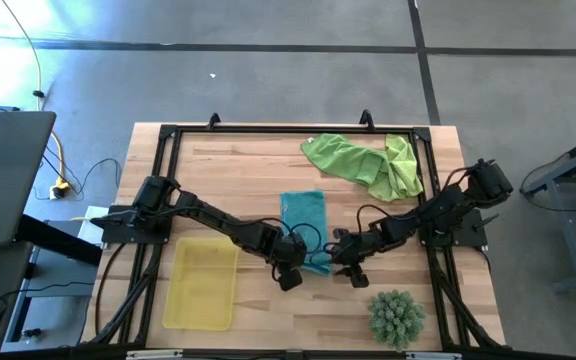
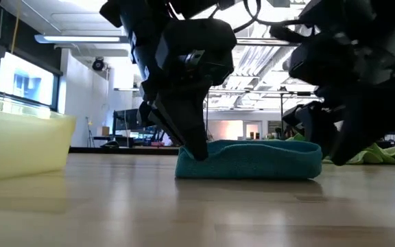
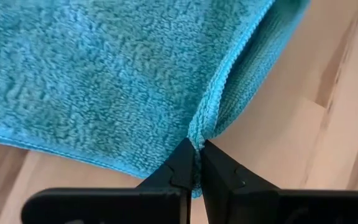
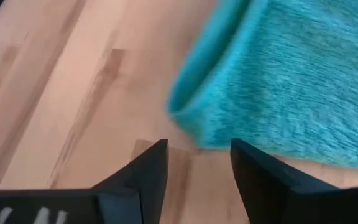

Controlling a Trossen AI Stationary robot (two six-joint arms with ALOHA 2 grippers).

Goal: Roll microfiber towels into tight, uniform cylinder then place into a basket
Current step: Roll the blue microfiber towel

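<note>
Two dark arms meet over the near-centre of a wood table [image 1: 228,165], seen from above. Between them lies the teal towel [image 1: 305,222], flat w/ its near edge folded up into a low thick hem; in the low view it sits on the tabletop as a squat band [image 2: 252,160].

L gripper [image 3: 196,163] is at the towel's near corner, on the left arm's side. Its fingers are pinched together on the towel's stitched edge, a bit of hem caught between the tips. From overhead it shows just beside the towel [image 1: 290,272].

R gripper [image 4: 199,155] is at the opposite near corner, fingers spread apart w/ bare wood between them; the towel's folded corner is just ahead of the tips, not held. Overhead it sits close to the towel's near right side [image 1: 352,268].

Green towels [image 1: 368,165] lie crumpled in a heap at the far right of the table, well apart from the teal one; can't tell how many.

Basket [image 1: 202,284], yellow and translucent, lies near the front left, nothing inside. Its wall shows at the low view's left edge [image 2: 19,144].

A spiky green plant [image 1: 397,316] stands at the front right.
</note>
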